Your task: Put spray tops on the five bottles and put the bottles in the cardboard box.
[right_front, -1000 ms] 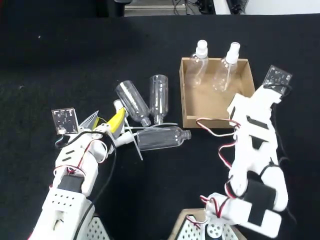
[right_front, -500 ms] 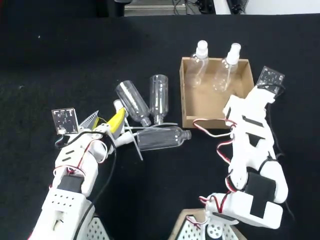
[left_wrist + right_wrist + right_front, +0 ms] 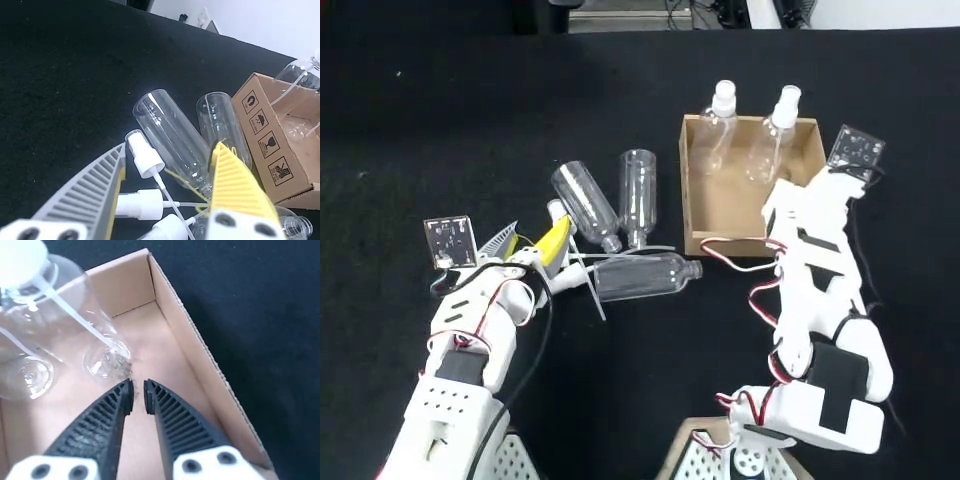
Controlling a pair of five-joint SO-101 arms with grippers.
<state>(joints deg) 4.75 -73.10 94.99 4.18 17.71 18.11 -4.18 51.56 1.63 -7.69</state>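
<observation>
Left gripper (image 3: 170,147): spread wide, empty, straddling three loose spray tops (image 3: 144,160) on table (image 3: 60,75), seemingly lined up to pick one. Just beyond, three uncapped bottles (image 3: 172,132) lying flat. Right gripper (image 3: 138,390): pinched almost closed, gripping nothing, hovering over box (image 3: 185,335) floor beside two capped bottles (image 3: 60,305), already boxed, propped against far wall, tops overhanging rim.

Left tool (image 3: 170,146) spread; right tool (image 3: 138,386) seemingly closed.

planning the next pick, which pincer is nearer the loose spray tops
Left. The left pincer sits right over the loose spray tops; the right pincer is far off, over the cardboard box.
</observation>
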